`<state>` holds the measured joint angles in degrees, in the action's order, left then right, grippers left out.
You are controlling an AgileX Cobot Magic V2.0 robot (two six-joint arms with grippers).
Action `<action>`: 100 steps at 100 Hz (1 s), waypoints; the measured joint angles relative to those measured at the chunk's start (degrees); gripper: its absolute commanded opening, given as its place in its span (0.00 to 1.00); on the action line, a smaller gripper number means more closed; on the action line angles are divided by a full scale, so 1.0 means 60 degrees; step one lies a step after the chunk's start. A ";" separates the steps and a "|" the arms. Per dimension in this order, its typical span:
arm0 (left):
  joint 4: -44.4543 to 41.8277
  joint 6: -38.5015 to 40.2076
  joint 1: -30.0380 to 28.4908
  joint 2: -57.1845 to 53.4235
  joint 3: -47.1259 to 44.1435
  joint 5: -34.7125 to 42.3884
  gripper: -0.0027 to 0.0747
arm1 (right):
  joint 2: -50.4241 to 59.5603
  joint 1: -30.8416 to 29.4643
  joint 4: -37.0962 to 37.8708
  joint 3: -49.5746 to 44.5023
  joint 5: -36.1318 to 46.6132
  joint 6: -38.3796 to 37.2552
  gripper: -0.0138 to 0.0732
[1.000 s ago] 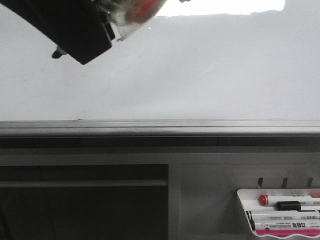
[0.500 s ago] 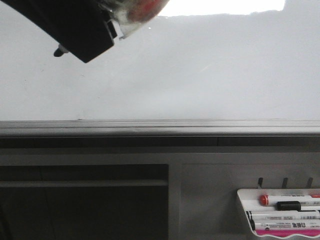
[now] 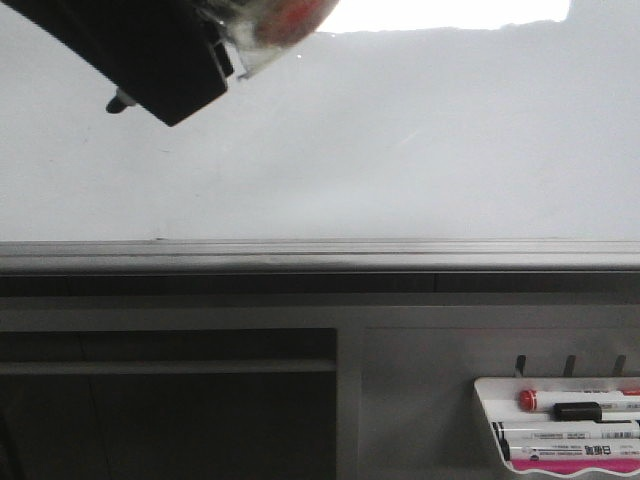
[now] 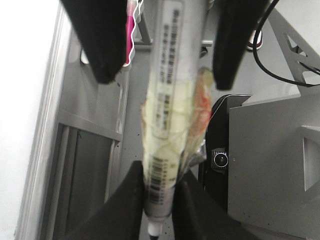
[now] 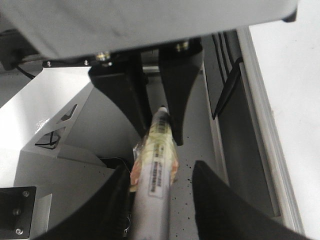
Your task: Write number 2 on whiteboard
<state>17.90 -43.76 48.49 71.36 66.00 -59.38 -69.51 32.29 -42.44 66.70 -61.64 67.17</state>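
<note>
Whiteboard (image 3: pixel 400 150) bare; marker (image 4: pixel 167 125) clamped in left jaws, right jaws apart around it.

Grey metal cabinet (image 3: pixel 420 380) below; bright glare (image 3: pixel 450 12), perhaps a window reflection.

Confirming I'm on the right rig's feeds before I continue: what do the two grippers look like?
Both look alike. The left gripper has two matt black fingers, broad and tapering to rounded tips, with no markings visible. The right gripper has the same plain black fingers. A thin black cable loops near it.
</note>
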 measured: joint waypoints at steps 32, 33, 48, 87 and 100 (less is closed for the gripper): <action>0.0000 0.0000 0.0000 0.0000 0.0000 0.0000 0.01 | 0.0000 0.0000 0.0000 0.0000 -0.0118 0.0000 0.31; 0.0000 0.0000 0.0000 0.0000 0.0000 0.0000 0.01 | 0.0000 0.0000 0.0000 0.0000 -0.0118 0.0000 0.29; 0.0035 0.0032 0.0000 0.0000 0.0000 -0.0019 0.01 | 0.0000 0.0000 0.0048 0.0000 -0.0140 0.0000 0.09; -0.0011 0.0040 0.0000 0.0000 0.0000 0.0072 0.56 | 0.0000 0.0000 0.0071 0.0000 -0.0169 0.0015 0.07; -0.0058 0.0033 0.0000 -0.0023 0.0004 0.0223 0.67 | 0.0000 0.0000 0.0071 0.0000 -0.0189 0.0015 0.07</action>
<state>17.55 -43.57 48.49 71.22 66.02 -58.05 -69.51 32.29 -42.02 66.70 -62.78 67.27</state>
